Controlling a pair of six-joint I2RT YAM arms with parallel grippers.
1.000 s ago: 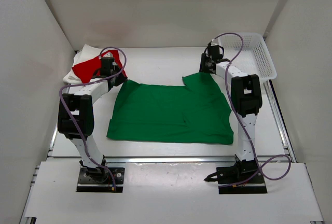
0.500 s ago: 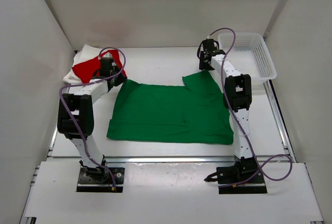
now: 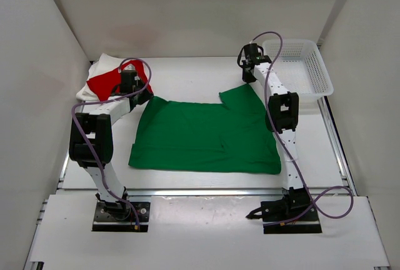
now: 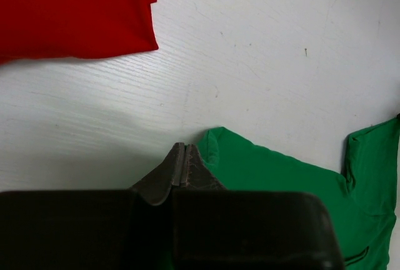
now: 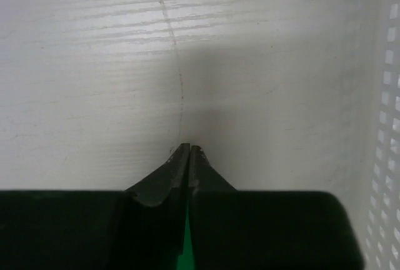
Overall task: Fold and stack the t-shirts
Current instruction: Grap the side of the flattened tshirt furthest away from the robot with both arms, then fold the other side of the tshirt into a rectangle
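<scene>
Left gripper (image 4: 183,157) and right gripper (image 5: 189,151) pinch shut on 2 far corners of the green t-shirt (image 3: 206,135); such thin bites could slip during lifting, skewing the fold.

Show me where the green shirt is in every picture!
Top view: green t-shirt spread flat in the middle.
Left wrist: lower right, beside the left gripper.
Right wrist: just a green sliver between the right gripper's fingers, bottom middle.
Shared landmark: the white table.
</scene>
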